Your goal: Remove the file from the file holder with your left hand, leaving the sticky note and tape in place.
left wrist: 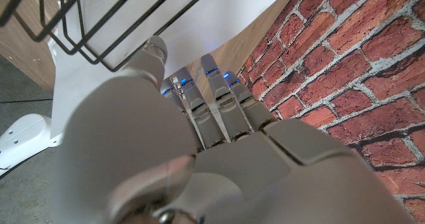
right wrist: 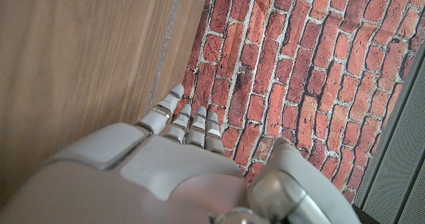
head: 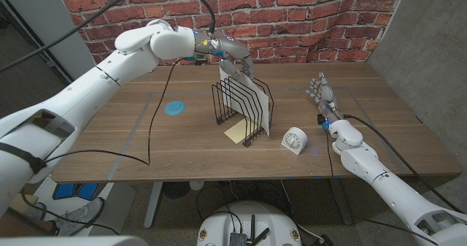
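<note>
The left hand is up at the top of the black wire file holder and its fingers reach down onto the white file. I cannot tell if it has a grip on the file. The file stands in the holder on the worktop. The right hand hovers edge-down above the worktop, holding nothing, fingers straight

A wooden table stands before a red brick wall, grey floor below.
</note>
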Motion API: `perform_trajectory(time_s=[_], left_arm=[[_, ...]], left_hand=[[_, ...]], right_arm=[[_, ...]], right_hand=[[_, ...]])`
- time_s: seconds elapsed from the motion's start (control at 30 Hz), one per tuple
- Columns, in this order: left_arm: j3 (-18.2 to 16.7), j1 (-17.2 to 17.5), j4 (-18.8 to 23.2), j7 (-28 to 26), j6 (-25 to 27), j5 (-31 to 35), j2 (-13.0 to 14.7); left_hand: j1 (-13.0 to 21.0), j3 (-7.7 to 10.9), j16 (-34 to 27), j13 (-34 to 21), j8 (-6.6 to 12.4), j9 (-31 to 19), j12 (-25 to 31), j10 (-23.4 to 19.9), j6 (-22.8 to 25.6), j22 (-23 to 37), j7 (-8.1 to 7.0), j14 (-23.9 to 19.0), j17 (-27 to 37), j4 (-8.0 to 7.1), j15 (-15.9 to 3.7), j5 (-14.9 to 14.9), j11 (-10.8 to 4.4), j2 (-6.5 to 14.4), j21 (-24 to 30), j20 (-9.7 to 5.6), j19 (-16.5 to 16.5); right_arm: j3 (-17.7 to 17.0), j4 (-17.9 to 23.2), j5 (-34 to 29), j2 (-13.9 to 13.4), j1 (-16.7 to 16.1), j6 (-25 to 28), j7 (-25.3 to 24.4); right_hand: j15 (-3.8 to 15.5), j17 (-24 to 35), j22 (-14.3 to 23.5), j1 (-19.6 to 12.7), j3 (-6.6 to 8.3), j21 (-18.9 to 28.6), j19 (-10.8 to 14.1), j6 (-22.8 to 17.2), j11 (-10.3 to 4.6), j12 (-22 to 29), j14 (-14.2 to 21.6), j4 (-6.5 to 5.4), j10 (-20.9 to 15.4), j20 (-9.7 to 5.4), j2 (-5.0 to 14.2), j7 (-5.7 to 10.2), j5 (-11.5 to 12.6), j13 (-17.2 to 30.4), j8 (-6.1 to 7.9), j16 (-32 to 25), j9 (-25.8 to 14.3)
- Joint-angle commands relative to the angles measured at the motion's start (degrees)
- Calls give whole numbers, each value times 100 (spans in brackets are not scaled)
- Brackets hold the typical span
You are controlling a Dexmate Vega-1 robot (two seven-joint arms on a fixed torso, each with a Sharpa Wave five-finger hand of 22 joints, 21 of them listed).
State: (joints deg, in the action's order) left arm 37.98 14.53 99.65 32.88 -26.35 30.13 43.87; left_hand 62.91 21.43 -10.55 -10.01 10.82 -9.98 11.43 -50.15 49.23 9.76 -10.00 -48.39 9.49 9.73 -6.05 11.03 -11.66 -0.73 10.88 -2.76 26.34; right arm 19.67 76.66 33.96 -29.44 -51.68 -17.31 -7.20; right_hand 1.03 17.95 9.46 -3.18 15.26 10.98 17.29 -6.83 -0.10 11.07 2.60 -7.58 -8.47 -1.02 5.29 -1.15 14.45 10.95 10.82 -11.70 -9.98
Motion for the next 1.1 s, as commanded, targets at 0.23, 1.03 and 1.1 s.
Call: perform_trajectory(time_s=[0.23,1.03,1.1], left_arm=[[36,12,-106,-211,-82,132,-37],[-20,31,109,-69,33,144,56],[-24,38,130,-66,40,157,62]], left_hand=[[148,6,-84,-29,43,-16,54,-472,401,11,76,-468,47,5,-765,-1,9,150,51,-903,182],[186,-61,-92,-59,-56,-19,93,-1419,731,14,98,-1333,67,6,-786,-16,10,287,57,-895,559],[183,-65,-79,-59,-33,-20,89,-1453,766,15,102,-1344,64,5,-786,-16,11,290,59,-895,583]], right_arm=[[3,-23,-15,-4,51,20,-1],[-7,15,-10,-15,29,11,-4],[-7,8,-6,-16,33,6,10]], right_hand=[[-21,-3,18,53,46,-12,40,-56,-28,3,40,5,-47,7,141,22,54,-7,17,-27,-20],[-29,-30,19,61,66,-12,47,-64,-24,5,40,1,-56,20,142,34,53,-7,14,-30,-20],[-33,-33,19,62,68,-13,46,-65,-30,2,41,1,-51,21,142,32,53,-7,13,-31,-20]])
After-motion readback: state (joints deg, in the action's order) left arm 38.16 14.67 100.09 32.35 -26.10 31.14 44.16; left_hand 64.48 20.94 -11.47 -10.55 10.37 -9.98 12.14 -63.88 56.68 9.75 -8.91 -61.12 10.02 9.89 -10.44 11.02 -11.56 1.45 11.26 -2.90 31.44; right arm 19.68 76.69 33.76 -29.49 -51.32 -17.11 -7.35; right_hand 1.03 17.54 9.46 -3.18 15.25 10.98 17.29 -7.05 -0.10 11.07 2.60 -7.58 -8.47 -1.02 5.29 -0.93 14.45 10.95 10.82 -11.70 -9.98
